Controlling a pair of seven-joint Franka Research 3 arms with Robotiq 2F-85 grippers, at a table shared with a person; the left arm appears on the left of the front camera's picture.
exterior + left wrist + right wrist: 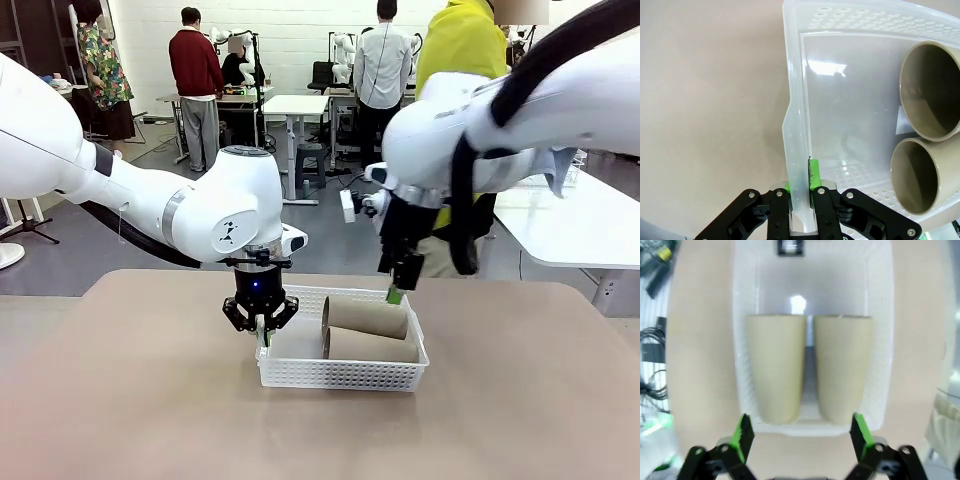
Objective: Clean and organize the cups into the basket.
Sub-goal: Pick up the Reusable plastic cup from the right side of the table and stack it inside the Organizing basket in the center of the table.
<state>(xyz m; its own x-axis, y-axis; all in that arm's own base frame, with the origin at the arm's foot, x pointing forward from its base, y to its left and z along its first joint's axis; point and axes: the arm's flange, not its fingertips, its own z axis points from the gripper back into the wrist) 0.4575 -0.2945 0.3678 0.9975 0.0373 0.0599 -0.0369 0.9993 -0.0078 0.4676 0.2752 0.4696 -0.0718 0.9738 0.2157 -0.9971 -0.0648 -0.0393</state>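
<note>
As the left arm [150, 205] comes in low from 9 o'clock and the right arm [520, 120] hangs over from 3, the table [110, 400] has the basket [340, 376] dead centre between them. A person in yellow [458, 45] stands past it at about 1 o'clock, hands hidden behind the right arm. Two taupe cups lie on their sides in the basket, far cup [365, 316] just beside near cup [372, 347], mouths to 9 o'clock and bases at the 3 o'clock end. Packed that way they leave bare floor at the 9 o'clock end, which I read as room kept for another cup. The left gripper [262, 338] is clamped on the basket's 9 o'clock wall, with one green pad [814, 172] inside and its mate outside. Likely it's an anchor so the basket doesn't skate while loading. The right gripper [398, 290] hangs above the 3 o'clock end, jaws spread wide, nothing in them, clear of both cups. I'd say it's between picks. One snag: the inside finger sits in the spare slot, so anything dropped there has to miss it, and the right wrist crowds the airspace over the cups.
</note>
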